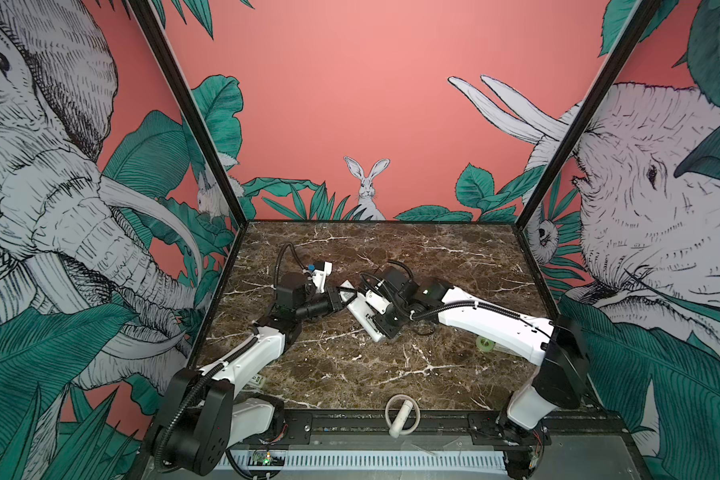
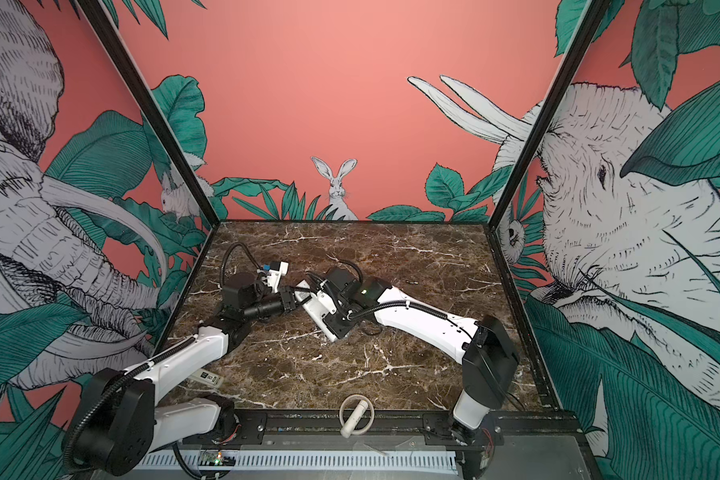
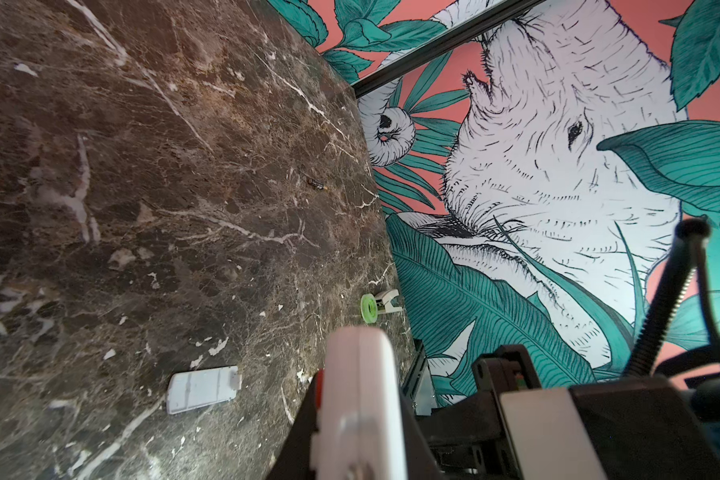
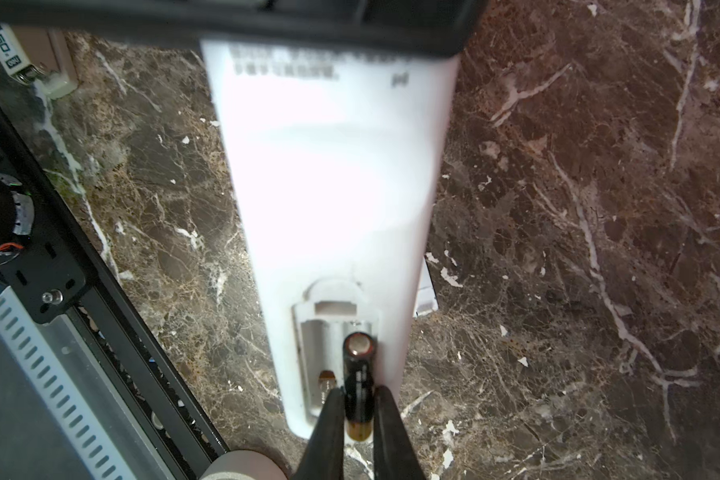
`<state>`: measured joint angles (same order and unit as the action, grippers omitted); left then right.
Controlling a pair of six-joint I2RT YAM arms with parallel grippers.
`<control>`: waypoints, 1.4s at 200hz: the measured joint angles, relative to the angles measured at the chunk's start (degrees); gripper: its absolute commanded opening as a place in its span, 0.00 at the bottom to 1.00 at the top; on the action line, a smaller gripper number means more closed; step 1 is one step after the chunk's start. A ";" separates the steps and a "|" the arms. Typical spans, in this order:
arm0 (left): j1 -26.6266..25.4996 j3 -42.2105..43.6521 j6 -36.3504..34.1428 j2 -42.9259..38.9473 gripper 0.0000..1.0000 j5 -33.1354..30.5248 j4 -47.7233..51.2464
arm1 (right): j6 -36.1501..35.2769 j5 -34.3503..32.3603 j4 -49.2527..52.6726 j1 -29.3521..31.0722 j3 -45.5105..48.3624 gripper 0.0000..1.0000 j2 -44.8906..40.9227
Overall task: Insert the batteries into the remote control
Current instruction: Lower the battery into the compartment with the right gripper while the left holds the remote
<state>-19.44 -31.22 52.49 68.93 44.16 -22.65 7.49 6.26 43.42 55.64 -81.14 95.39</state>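
1. Pinching one end of the remote control (image 1: 360, 313), the left claw (image 1: 341, 300) holds it off the worktop (image 1: 350, 374) near the middle, plain white back upward. That grip seems chosen so that the open compartment (image 4: 321, 332) faces the other arm and the body has something to brace against.
2. The right claw (image 4: 358, 399) is pressed together on a battery (image 4: 358, 365). It grips around one end, so most of the battery's length pokes free toward the remote.
3. In the right wrist view this battery stands tilted over one slot of the compartment and is not yet lying flat in it. The neighbouring slot looks empty, with its metal contact (image 4: 327, 378) bare.
4. The cover (image 3: 202, 388) lies flat on the worktop below the raised remote, clear of both claws, so nothing blocks the slots.
5. A second battery (image 2: 410, 282) lies loose on the worktop, right of the arms and toward the far side, well apart from the remote. It is probably waiting its turn.
6. The step in hand appears to be seating the first battery. The next move likely calls for setting one end against its contact and rocking the rest down.
7. Since the remote is gripped only at one end, a push could swing it. Which way the battery's poles face I cannot tell.
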 measured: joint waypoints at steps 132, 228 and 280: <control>0.04 0.37 -1.01 -0.26 0.00 0.17 0.07 | -0.15 -0.81 6.16 1.22 -4.46 0.15 2.60; 0.26 0.68 -1.33 -0.37 0.00 -0.09 0.07 | 0.04 -2.93 10.14 1.38 -8.87 0.17 6.23; 0.52 1.14 -0.46 -0.37 0.00 -0.09 -1.29 | 0.07 -3.72 10.12 1.44 -10.01 0.14 6.78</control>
<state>-18.92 -30.09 52.03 68.55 44.07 -23.94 7.55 2.55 53.54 57.08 -91.15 102.17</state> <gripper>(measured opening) 0.209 0.148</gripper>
